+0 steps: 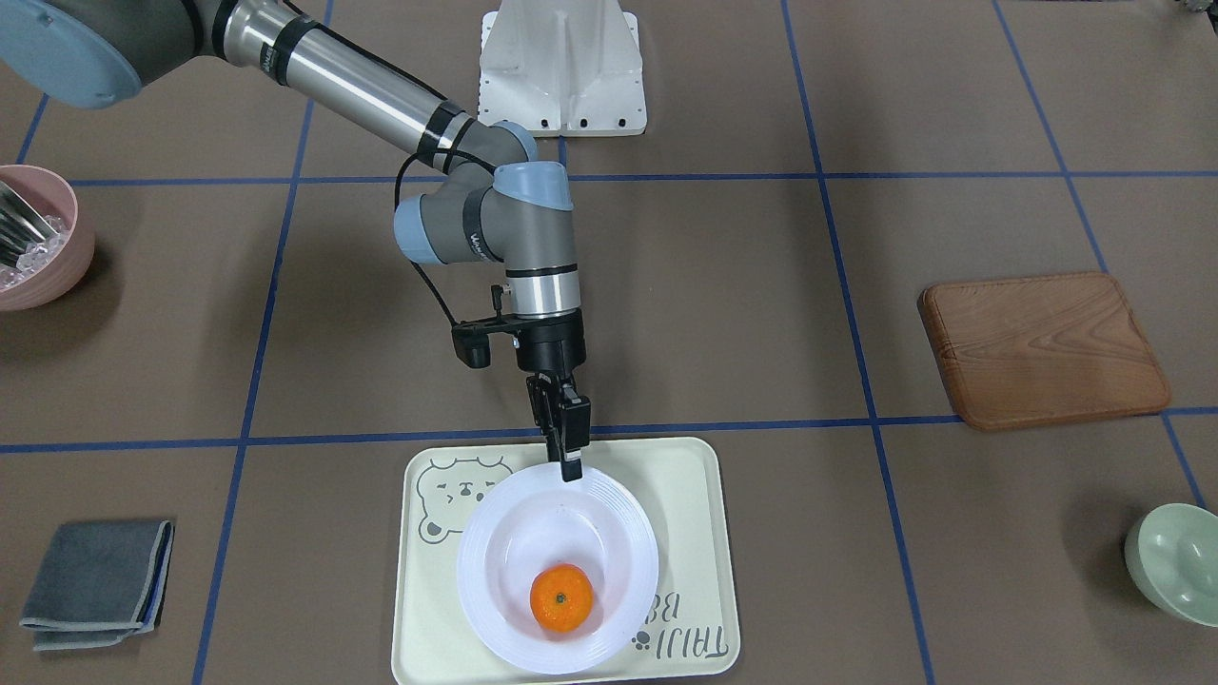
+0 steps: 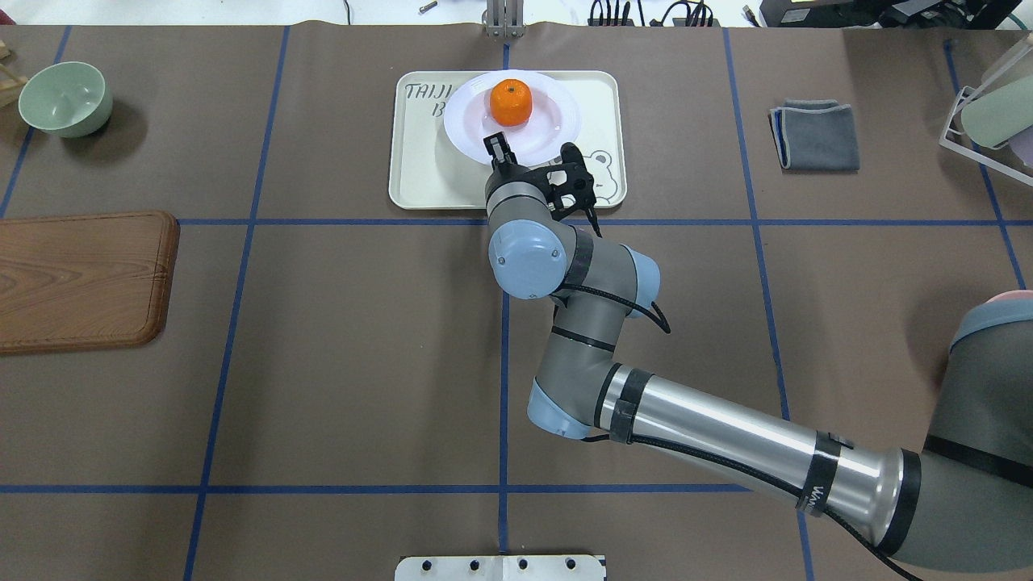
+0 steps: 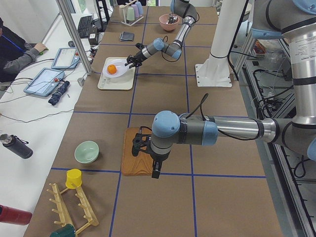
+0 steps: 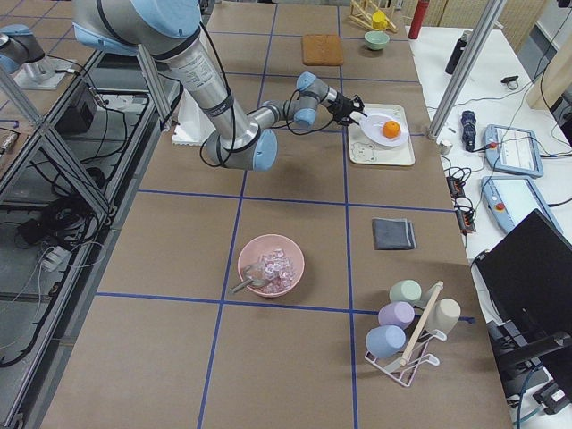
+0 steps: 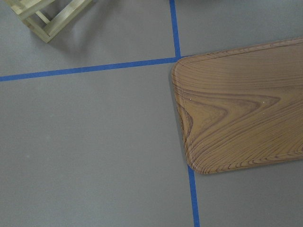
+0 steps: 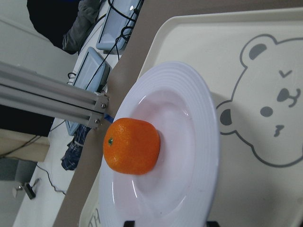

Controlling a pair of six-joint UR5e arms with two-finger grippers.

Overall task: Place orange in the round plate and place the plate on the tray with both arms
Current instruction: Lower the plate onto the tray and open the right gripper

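Note:
The orange (image 1: 561,597) lies inside the round white plate (image 1: 481,571), which is on the cream bear tray (image 1: 685,495). The plate's rim toward the robot looks level. My right gripper (image 1: 569,466) is half open at that rim, its fingers turned so that one is above the rim and one below. The right wrist view shows the orange (image 6: 132,145) in the plate (image 6: 189,142) just ahead of the fingertips. My left gripper (image 3: 154,170) hangs over the edge of the wooden board (image 3: 136,158), far from the tray. It is open.
A brown wooden board (image 1: 1042,347) lies on the robot's left side, with a pale green bowl (image 1: 1175,561) beyond it. A pink bowl (image 1: 38,238) and a folded grey cloth (image 1: 95,580) are on the robot's right side. A cup rack (image 4: 411,322) stands at the table's right end.

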